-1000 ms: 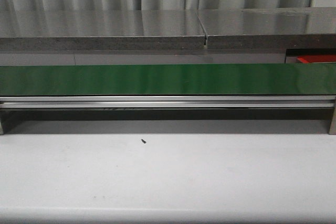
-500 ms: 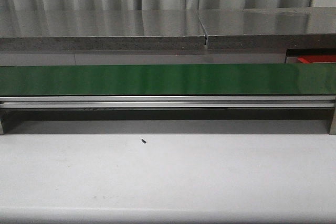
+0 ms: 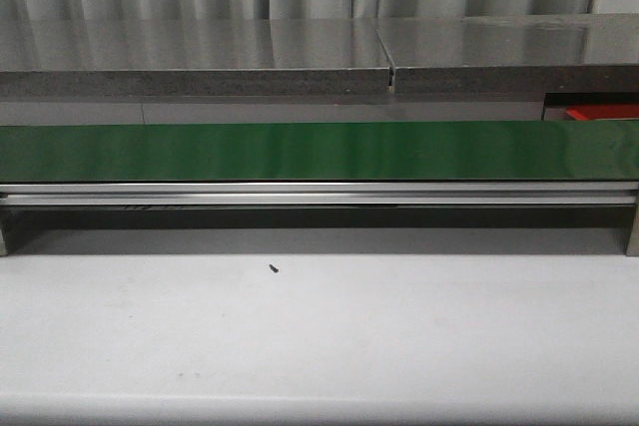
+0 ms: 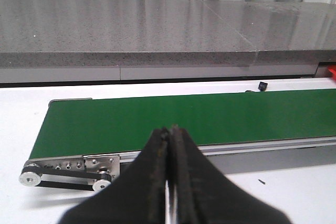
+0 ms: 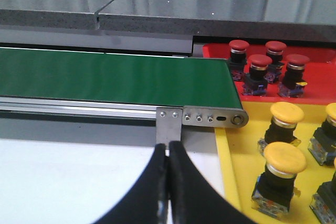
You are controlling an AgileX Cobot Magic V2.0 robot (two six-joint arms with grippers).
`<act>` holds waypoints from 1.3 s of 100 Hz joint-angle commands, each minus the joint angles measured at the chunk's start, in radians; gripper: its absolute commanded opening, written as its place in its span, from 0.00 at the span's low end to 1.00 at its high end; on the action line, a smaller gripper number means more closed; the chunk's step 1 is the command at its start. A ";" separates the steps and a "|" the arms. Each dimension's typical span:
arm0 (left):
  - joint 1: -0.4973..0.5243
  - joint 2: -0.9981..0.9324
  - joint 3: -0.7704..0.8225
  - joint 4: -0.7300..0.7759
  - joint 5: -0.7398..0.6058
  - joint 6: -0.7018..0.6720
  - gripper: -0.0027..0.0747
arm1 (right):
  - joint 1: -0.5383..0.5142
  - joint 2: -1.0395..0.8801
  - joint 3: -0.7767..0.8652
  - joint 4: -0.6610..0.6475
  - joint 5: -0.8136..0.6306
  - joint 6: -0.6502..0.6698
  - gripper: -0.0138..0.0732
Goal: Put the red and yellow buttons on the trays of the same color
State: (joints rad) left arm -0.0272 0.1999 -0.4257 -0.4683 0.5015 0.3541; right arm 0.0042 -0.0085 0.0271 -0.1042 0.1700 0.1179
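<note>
- White tabletop (image 3: 319,336), bare green conveyor belt (image 3: 319,151) across it.
- Left gripper (image 4: 169,132), right gripper (image 5: 168,148): both clenched, empty.
- Buttons already sorted far right: red buttons (image 5: 265,66) on red tray (image 5: 315,85), yellow buttons (image 5: 284,158) on yellow tray (image 5: 236,166).
- Probably light, rigid, slick-domed; best pinched at black collar.

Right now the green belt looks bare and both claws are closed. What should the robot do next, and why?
Probably wait, opening a claw in readiness. The green conveyor belt carries no button, while four red buttons stand on the red tray and yellow buttons on the yellow tray. The left claw and right claw are shut and hold nothing.
</note>
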 commanded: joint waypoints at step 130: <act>-0.007 -0.240 0.385 0.420 -0.412 -0.404 0.01 | 0.001 0.006 -0.001 -0.016 -0.084 -0.001 0.08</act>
State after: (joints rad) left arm -0.0272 -0.0055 -0.0368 -0.0559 0.2267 -0.0334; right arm 0.0048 -0.0085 0.0271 -0.1042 0.1693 0.1179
